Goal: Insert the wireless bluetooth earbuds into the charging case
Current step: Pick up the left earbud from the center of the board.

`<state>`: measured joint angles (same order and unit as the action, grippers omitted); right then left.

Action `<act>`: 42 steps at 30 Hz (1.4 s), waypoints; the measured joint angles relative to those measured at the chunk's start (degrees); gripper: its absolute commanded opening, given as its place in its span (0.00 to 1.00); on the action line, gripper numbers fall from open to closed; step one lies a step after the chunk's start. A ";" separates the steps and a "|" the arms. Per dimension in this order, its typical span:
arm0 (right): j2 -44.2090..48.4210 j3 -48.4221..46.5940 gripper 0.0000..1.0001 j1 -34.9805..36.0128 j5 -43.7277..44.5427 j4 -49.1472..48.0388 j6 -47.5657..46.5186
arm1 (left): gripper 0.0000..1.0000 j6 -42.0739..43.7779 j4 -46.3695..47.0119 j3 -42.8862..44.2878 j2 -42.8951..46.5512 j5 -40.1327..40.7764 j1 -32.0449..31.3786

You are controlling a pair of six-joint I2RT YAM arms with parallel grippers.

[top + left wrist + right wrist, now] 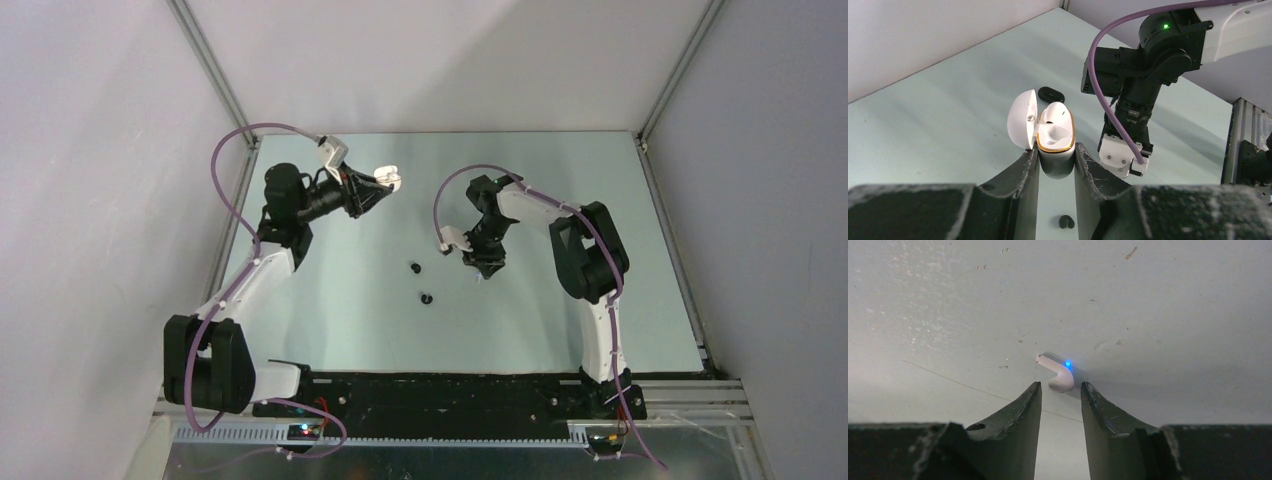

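Reading the earbuds as featherweight, hard, glossy shells: slick, likely to squirt out of a pinch or roll, not crush-prone at light force. Best hold looked like across the bulb, leaving the stem free for the socket.

Nearest the arm bases, one black earbud [426, 298] lay loose on the table [600, 300]. The second black earbud [414, 267] lay just beyond and apart from it. Both were clear of either arm.

Next out, the right gripper [1060, 387] was nose-down close over the table, jaws apart with nothing between them. The loose white earbud [1060, 375] lay flat just past the fingertips, bulb toward the gap, stem angled away, blue LED lit. Couldn't tell if it touched a finger. Nothing crowded it. Main risk, I'd judge, was a fingertip nudging it sideways on the smooth top.

Farthest, the left gripper [1057, 150] was held up off the table, jaws clamped on the body of the white charging case [1055, 162], lid [1022, 117] hinged open to one side. A seated white earbud [1054, 114] filled the far socket and the near socket was empty. The right arm's wrist and purple cable [1098, 75] sat just beyond the case, so probably a tight approach.
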<state>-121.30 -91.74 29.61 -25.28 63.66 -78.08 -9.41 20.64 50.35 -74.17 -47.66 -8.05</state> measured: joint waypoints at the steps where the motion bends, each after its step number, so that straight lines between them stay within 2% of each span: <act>1: 0.00 0.09 0.39 0.04 0.04 -0.17 0.02 | 0.00 0.00 -0.02 0.00 0.00 0.02 0.00; 14: 0.90 1.88 0.31 0.63 0.90 -3.28 0.92 | 0.00 0.02 -0.24 0.00 0.00 0.15 0.00; 25: 1.95 3.54 0.32 0.79 1.09 -5.16 1.81 | 0.00 0.02 -0.24 0.00 0.00 0.15 0.00; 29: 2.01 3.63 0.26 0.98 1.09 -5.44 2.10 | 0.00 0.04 -0.24 0.00 0.00 0.15 0.00; 39: 4.02 6.38 0.00 1.07 1.33 -8.68 5.42 | 0.00 0.44 -0.26 0.00 0.00 0.15 0.00; 42: 6.93 9.09 0.00 0.79 2.86 -10.99 7.45 | 0.00 0.44 -0.31 0.00 -0.20 0.13 0.00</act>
<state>-114.37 -82.65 30.39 -22.41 52.66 -70.63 -8.97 20.34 50.35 -74.37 -47.53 -8.05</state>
